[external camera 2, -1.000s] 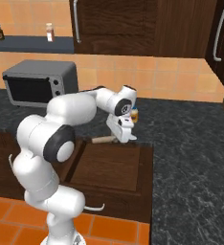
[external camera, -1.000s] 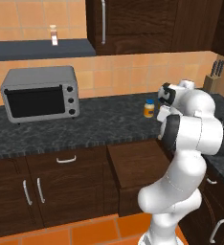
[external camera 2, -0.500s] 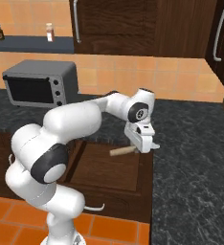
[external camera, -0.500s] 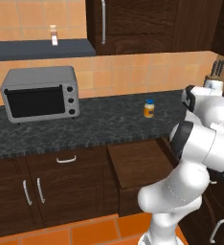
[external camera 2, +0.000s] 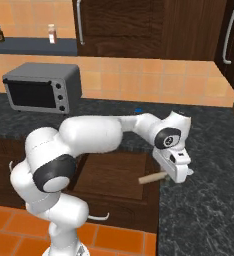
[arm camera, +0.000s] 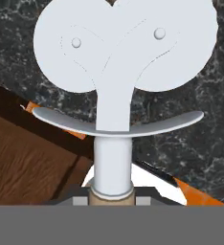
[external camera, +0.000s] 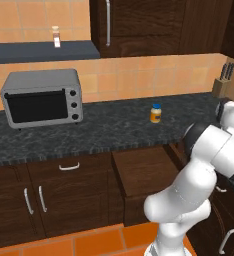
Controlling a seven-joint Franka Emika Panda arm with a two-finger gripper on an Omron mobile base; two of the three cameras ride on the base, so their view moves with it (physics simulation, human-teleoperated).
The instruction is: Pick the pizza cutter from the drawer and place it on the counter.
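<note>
My gripper (external camera 2: 177,171) is shut on the pizza cutter, whose tan wooden handle (external camera 2: 151,178) sticks out to the left of the hand. It hangs above the left edge of the counter (external camera 2: 204,200), right of the open drawer (external camera 2: 114,172). In the hand view the pizza cutter (arm camera: 115,72) points away from me, its whitish wheel head over the dark speckled counter (arm camera: 200,139). The drawer's wood bottom (arm camera: 23,153) lies at the lower left there. From the left base view the drawer (external camera: 141,170) stands pulled out, with nothing on its visible bottom.
A yellow blue-capped jar (external camera: 156,113) stands on the counter (external camera: 104,127) behind the drawer. A grey microwave (external camera: 41,97) sits at the left and a knife block (external camera: 223,82) at the far right. A wall shelf (external camera 2: 34,45) carries two small bottles.
The arm has swung to the right with the pizza cutter in its grip, from above the open drawer to the counter's edge beside it.
</note>
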